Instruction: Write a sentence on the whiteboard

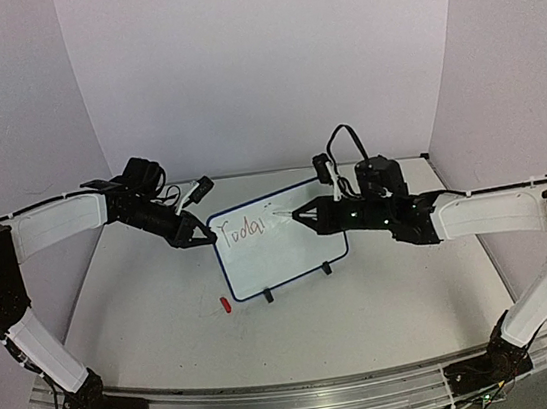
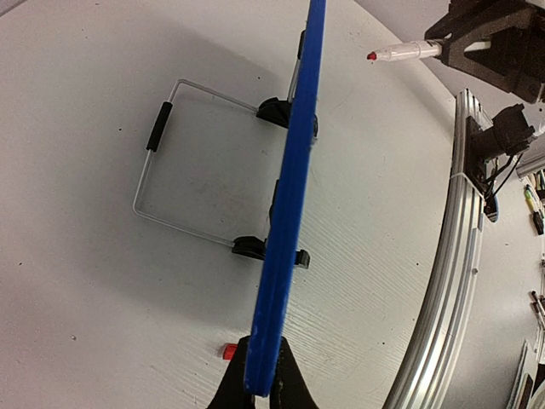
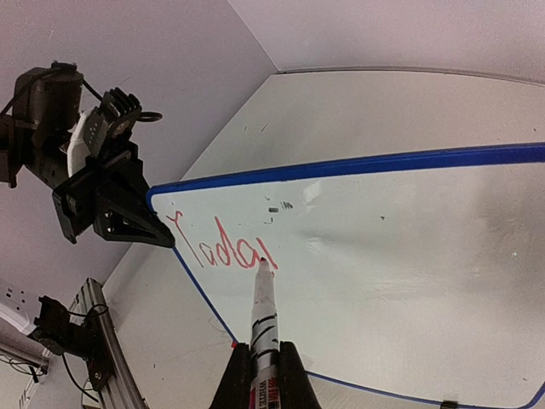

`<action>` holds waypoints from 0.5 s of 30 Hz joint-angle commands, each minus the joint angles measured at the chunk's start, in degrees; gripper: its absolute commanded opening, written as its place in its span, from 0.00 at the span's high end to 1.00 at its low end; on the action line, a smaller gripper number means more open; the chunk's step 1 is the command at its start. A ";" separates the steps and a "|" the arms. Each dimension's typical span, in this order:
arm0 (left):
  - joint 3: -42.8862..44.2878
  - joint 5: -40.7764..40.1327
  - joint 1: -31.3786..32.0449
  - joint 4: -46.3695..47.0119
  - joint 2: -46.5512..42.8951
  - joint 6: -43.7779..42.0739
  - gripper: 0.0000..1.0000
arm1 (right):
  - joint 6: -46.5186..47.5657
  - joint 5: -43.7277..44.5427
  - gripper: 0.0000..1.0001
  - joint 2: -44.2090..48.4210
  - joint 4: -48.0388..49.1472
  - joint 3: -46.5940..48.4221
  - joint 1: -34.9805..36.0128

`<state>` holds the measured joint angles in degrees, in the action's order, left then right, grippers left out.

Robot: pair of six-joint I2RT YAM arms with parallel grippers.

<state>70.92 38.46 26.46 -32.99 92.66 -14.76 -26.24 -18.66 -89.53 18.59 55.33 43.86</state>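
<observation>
Leaning on its stand near the middle of the pale grey table [image 1: 387, 300], a small rectangular whiteboard [image 1: 285, 253] with rounded corners and a thin dark blue frame is being shown in the top view. Its left edge, near the upper corner, is being pinched by the black left gripper [image 1: 200, 239], whose fingers are closed on the frame. A slim white marker [image 1: 285, 213] is being clamped in the closed black right gripper [image 1: 307, 215], and its tip is being held clear of the upper part of the board. The thin reddish-brown sentence [image 1: 240, 232] is being written along the top left, with only one partial word visible. A small red cap [image 1: 224, 305] is being seen on the table just beside the board's lower left corner.

In the left wrist view the whiteboard [image 2: 289, 196] is being seen edge-on as a blue strip, its near end being gripped between the two shut fingers of the left gripper [image 2: 260, 375]. A bent grey wire stand [image 2: 157, 170] and two small black feet [image 2: 277, 111] are being shown behind it, and the marker [image 2: 404, 53] is being carried at the upper right.

In the right wrist view the marker [image 3: 264, 307] is being held upright between the closed fingers of the right gripper [image 3: 262, 366], its red tip appearing in line with the last stroke of the sentence [image 3: 217, 245], which reads roughly "Toda" plus one stroke
</observation>
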 commanded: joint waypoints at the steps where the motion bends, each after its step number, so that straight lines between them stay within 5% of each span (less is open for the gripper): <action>1: 1.52 -4.87 -0.18 -1.03 1.05 -1.51 1.00 | -0.75 -3.30 1.00 -1.60 3.80 1.19 -0.60; 15: 1.59 -4.96 -0.18 -1.11 1.46 -1.60 1.00 | -1.93 -1.31 1.00 -5.43 5.58 3.79 -1.32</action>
<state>70.94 38.46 26.46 -32.99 92.66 -14.75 -27.52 -20.72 -93.58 21.62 56.21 42.93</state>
